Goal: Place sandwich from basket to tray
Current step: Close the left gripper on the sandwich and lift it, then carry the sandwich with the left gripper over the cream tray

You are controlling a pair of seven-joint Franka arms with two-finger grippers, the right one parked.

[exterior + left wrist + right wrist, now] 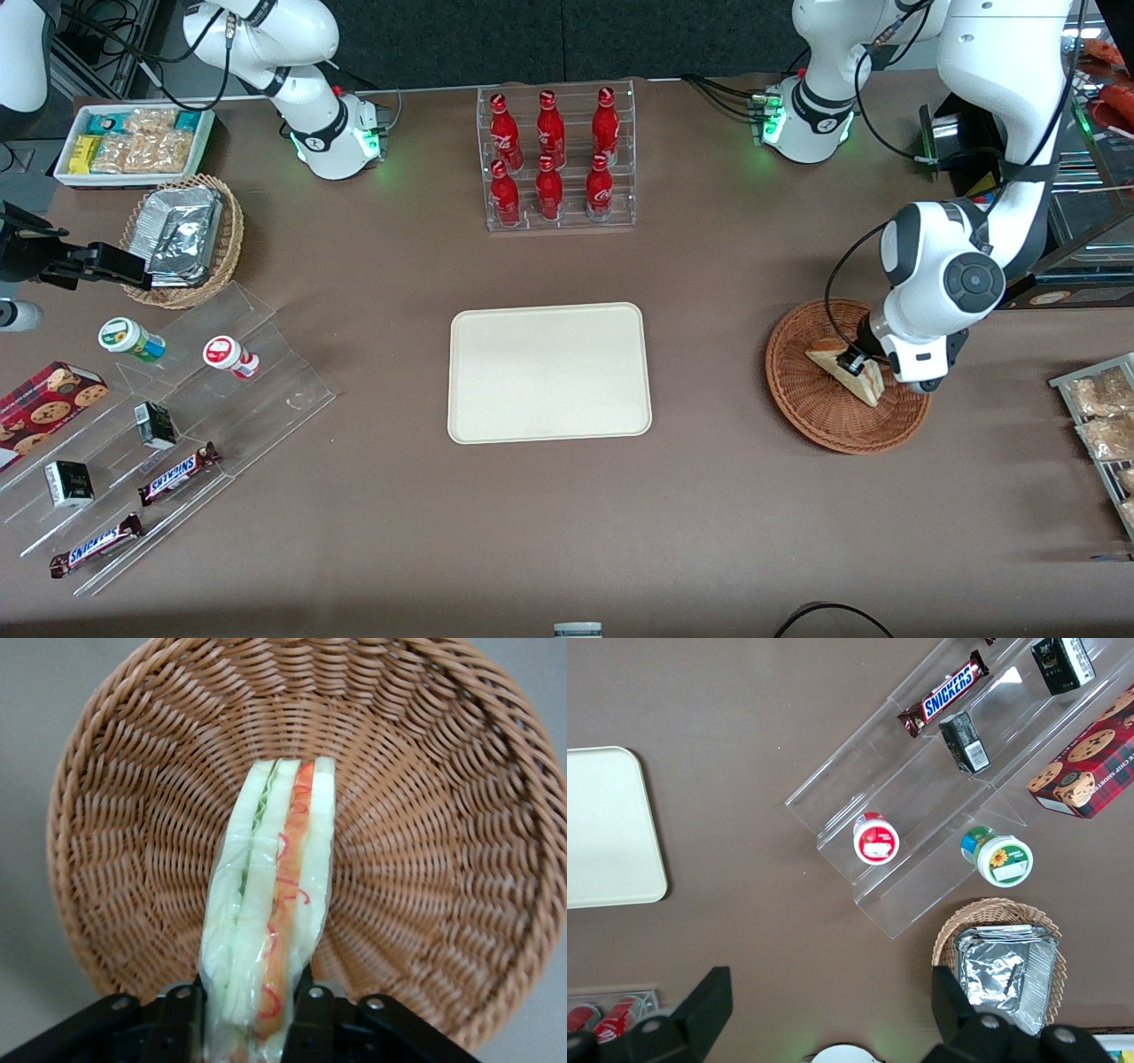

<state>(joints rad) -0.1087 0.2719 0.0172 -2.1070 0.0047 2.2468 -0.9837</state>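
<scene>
Left wrist view: sandwich (270,930) clamped between gripper (244,1014) jaws, over basket (425,815).

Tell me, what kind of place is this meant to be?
Probably a mock snack shop on a lab table: cola bottles in a clear rack, Snickers bars on display steps, and the gripper closed on a sandwich over its basket.

Brown table (709,532) carries the cream tray (549,372) at its middle, with a clear rack of red bottles (556,159) farther from the front camera. Toward the working arm's end sits the reddish-brown basket (828,412), the gripper (855,361) above it. Toward the parked arm's end: clear stepped display (177,443), tan foil-packet basket (182,239), white snack box (133,142).
</scene>
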